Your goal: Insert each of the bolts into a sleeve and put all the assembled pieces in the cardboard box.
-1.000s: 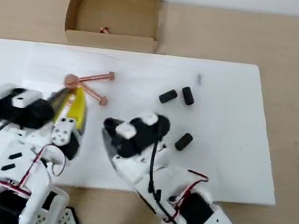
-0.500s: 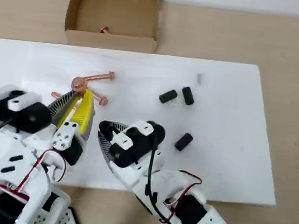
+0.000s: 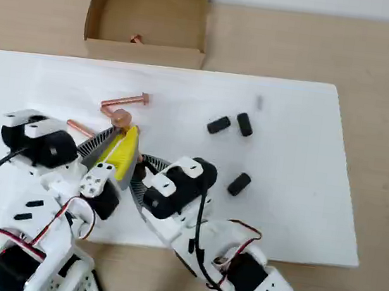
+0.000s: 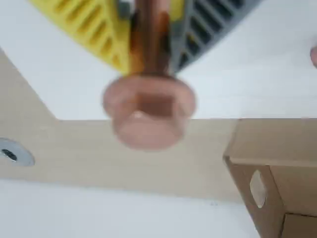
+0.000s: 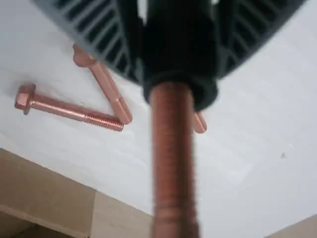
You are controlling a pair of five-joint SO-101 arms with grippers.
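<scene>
My left gripper [image 3: 120, 135], yellow and grey, is shut on a copper bolt [image 3: 120, 117] whose flanged head [image 4: 148, 106] sticks out past the fingertips. My right gripper [image 3: 138, 168] sits close beside it and is shut on a black sleeve [image 5: 181, 64]. A copper shaft [image 5: 171, 158] meets the sleeve's open end; how deep it goes is hidden. Three loose bolts [image 3: 125, 99] [image 3: 79, 128] lie on the white mat near the left gripper. Three black sleeves [image 3: 218, 126] [image 3: 245, 124] [image 3: 239, 184] lie to the right.
The open cardboard box [image 3: 143, 53] stands beyond the white mat's [image 3: 285, 220] far edge, with a copper piece [image 3: 135, 39] inside at its front wall. Both arm bases crowd the near edge. Bare mat stretches to the right of the sleeves.
My left gripper has carried its bolt rightwards, up against the right gripper. The right gripper has stayed roughly where it was, and the two now meet.
</scene>
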